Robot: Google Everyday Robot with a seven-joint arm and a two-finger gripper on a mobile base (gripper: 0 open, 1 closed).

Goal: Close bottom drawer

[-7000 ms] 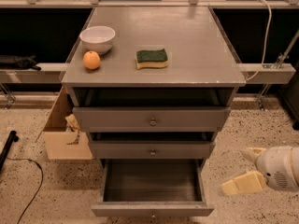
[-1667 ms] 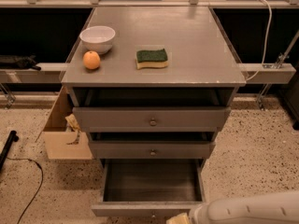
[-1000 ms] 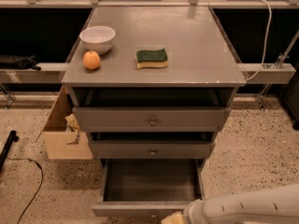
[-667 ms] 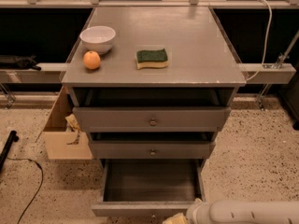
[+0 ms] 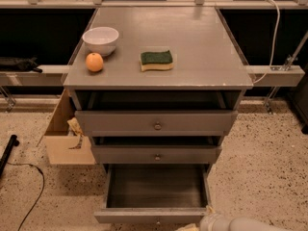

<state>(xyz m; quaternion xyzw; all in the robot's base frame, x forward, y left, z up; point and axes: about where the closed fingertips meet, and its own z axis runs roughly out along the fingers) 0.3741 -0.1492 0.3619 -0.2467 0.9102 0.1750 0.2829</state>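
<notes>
Robot lab or test workspace is indicated: a grey metal drawer cabinet [image 5: 192,37] is set on a speckled floor [image 5: 269,167], metal rails [image 5: 274,75] and a cable [image 5: 275,32] are run behind, and a cardboard box [image 5: 67,150] is placed alongside. The gripper [image 5: 188,227] is seen at the bottom edge, by the open bottom drawer [image 5: 156,186].

The bottom drawer [image 5: 144,215] has its front panel just above the lower frame edge, and its knob [image 5: 157,222] is only barely in view. The gripper [image 5: 189,228] sits at that same edge, just right of the panel's middle. It is almost wholly cut off, showing only a pale sliver, and contact with the panel cannot be determined. The arm [image 5: 240,224] behind it is cropped below. A cardboard box [image 5: 62,138] is partly concealed behind the cabinet [image 5: 159,73], its contents unclear. A black object [image 5: 6,151] is cut by the left edge.
</notes>
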